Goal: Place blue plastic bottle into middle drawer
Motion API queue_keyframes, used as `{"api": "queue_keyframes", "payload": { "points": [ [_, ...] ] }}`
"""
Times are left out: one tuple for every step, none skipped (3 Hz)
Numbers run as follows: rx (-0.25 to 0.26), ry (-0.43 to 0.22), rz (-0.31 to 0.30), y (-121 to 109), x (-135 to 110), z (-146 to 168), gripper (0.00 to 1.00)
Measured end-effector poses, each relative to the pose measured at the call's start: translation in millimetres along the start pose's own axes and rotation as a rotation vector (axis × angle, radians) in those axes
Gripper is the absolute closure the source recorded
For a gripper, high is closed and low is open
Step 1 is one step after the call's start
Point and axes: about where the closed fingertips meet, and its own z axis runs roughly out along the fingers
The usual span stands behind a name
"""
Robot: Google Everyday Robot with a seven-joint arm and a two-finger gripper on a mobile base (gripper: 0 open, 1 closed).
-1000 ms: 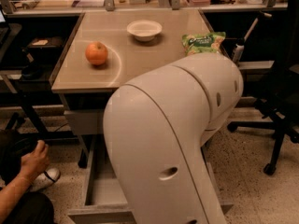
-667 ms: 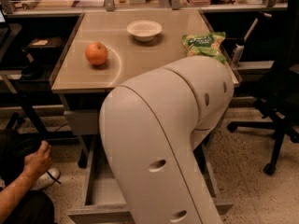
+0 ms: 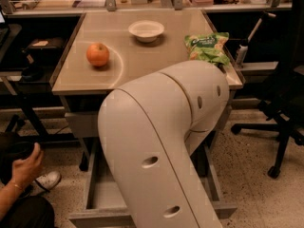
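My large white arm (image 3: 156,141) fills the middle of the camera view and reaches down in front of the table. My gripper is hidden behind it, somewhere low over the drawers. The blue plastic bottle is out of view. A grey drawer (image 3: 102,194) stands pulled open below the tabletop. Its smooth grey inside shows at the left of my arm and its right wall (image 3: 213,184) at the right. What lies in it behind my arm is hidden.
On the tan table (image 3: 142,65) are an orange fruit (image 3: 97,54), a white bowl (image 3: 146,30) and a green chip bag (image 3: 206,46). A person's hand (image 3: 26,167) and shoe are at lower left. A black office chair (image 3: 285,103) stands at right.
My arm's lower link has shifted a little to the left. The person's hand has moved slightly left. The things on the table have not moved.
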Motion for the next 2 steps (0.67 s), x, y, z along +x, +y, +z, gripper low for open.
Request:
{"api": "queue_keyframes", "payload": {
  "points": [
    [0.0, 0.0, 0.0, 0.0, 0.0, 0.0, 0.81],
    [0.0, 0.0, 0.0, 0.0, 0.0, 0.0, 0.58]
  ]
}}
